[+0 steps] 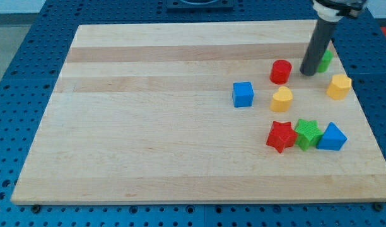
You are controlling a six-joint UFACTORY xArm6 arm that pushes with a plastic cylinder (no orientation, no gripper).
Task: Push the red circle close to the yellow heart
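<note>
The red circle (280, 71) sits on the wooden board at the upper right. The yellow heart (282, 99) lies just below it, a small gap apart. My tip (308, 72) is down on the board just to the right of the red circle, close to it but with a narrow gap. The dark rod rises from there toward the view's top right.
A blue cube (243, 94) lies left of the yellow heart. A green block (324, 60) is partly hidden behind the rod. A yellow hexagon (339, 86) sits at the right. A red star (281, 136), green star (307, 133) and blue triangle (332, 137) form a row lower right.
</note>
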